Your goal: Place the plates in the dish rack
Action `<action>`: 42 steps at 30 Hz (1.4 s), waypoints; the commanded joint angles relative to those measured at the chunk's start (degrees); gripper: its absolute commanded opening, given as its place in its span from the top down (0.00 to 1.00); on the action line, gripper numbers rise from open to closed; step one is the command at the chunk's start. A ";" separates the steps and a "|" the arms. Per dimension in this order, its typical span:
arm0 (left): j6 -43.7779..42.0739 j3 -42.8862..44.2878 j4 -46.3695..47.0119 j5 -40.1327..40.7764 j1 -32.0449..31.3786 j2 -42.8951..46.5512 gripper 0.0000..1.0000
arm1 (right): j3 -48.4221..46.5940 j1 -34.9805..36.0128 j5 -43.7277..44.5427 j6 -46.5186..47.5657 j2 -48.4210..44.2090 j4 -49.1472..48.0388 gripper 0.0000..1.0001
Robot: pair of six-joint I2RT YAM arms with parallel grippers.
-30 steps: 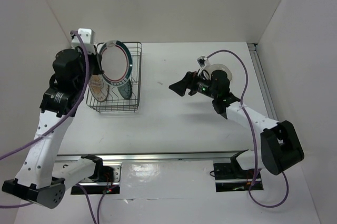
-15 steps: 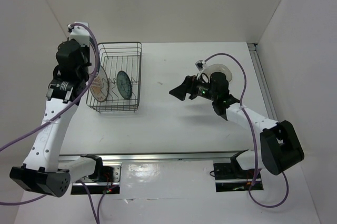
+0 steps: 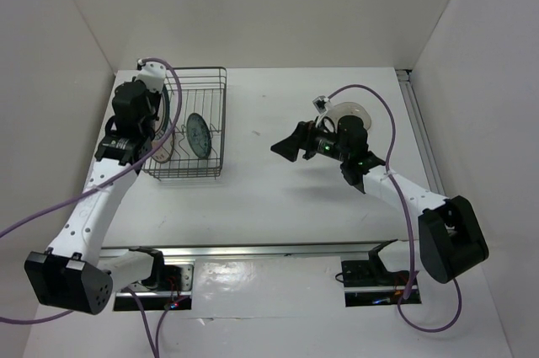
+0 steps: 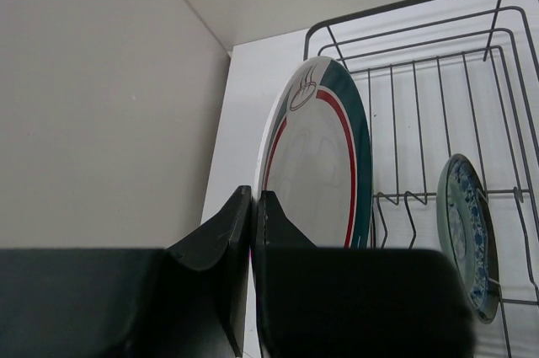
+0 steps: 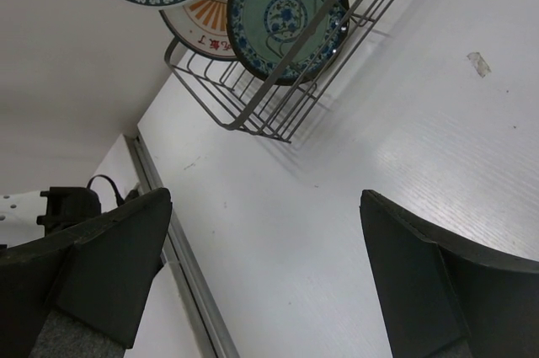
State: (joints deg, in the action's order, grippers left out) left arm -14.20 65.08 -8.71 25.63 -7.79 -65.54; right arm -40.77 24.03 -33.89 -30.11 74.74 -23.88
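My left gripper [image 4: 253, 206] is shut on the rim of the white plate with the red-and-teal ring [image 4: 316, 164]. It holds the plate upright and edge-on over the left side of the dark wire dish rack [image 3: 206, 80]. The teal-green plate [image 3: 200, 135] stands in the rack, also seen in the left wrist view [image 4: 467, 240]. The orange sunburst plate [image 5: 202, 25] stands beside it, partly hidden. My right gripper [image 3: 286, 143] is open and empty above the table, right of the rack. The pale grey plate [image 3: 352, 110] lies behind the right wrist.
White walls close in the table on the left, back and right. The left wall is close beside the rack and my left arm. A metal rail [image 3: 253, 248] runs along the near edge, and another [image 3: 418, 130] along the right side.
My left arm has swung the ringed plate from facing up above the rack to edge-on, low at the rack's left side. The right arm has barely moved.
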 commanded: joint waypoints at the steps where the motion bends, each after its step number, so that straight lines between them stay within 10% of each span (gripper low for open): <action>1: -1.71 -1.18 7.74 -2.59 -0.21 1.03 1.00 | -0.01 0.40 -0.92 0.84 -1.44 -1.70 0.00; 36: 4.35 -4.00 8.71 -2.07 -0.73 -8.29 1.00 | 1.57 0.40 -0.39 1.37 -4.16 -2.22 0.00; 42: 5.49 -3.47 8.01 -2.07 -0.73 -10.30 0.82 | 1.57 0.40 -0.39 1.89 -4.16 -2.75 0.00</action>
State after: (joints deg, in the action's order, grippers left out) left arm -10.13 60.73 -4.67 23.29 -8.36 -74.67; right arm -39.72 24.03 -34.46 -29.85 72.34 -23.94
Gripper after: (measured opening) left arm 0.186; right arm 0.999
